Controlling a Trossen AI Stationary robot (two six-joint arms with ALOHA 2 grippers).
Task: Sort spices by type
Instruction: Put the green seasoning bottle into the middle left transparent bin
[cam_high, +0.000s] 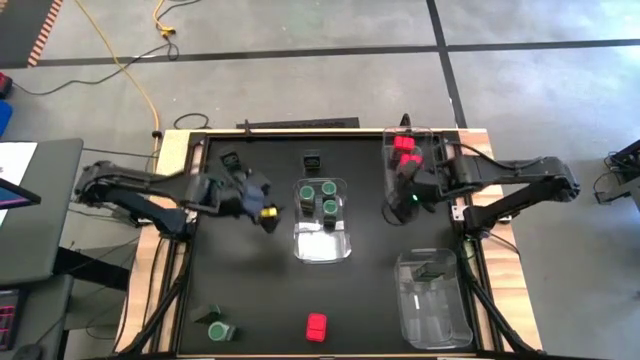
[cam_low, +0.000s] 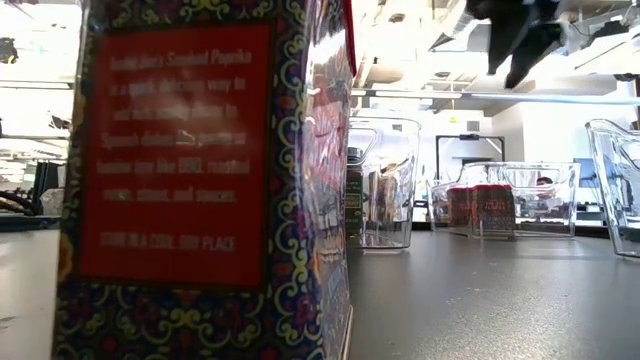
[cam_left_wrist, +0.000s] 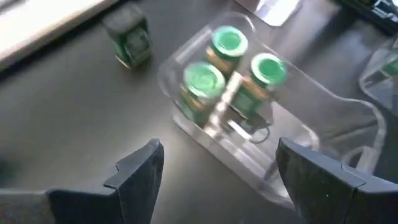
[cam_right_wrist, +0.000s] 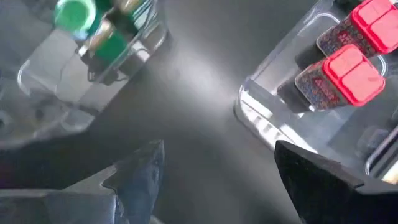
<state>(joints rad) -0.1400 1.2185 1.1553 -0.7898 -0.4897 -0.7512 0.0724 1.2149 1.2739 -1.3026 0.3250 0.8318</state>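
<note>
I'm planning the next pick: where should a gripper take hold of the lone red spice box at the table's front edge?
Grip the red box across its two long flat sides, coming straight down from above. It stands apart from other things on the table, and its blocky shape gives parallel faces. The right gripper, open near the red bin, is probably the one to use.

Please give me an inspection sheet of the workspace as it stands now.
Surface: black table, wooden edge.
Job's things: three green-topped jars in the middle bin; two red boxes in the far right bin; one dark jar in the near right bin; loose on the table: a red box, a green jar, three dark jars.
Clutter: nothing seen.
Grippers: left gripper open, empty, beside the middle bin; right gripper open, empty, by the far right bin.
Cables: yellow cable on the floor.
Surroundings: grey floor with black tape lines.
</note>
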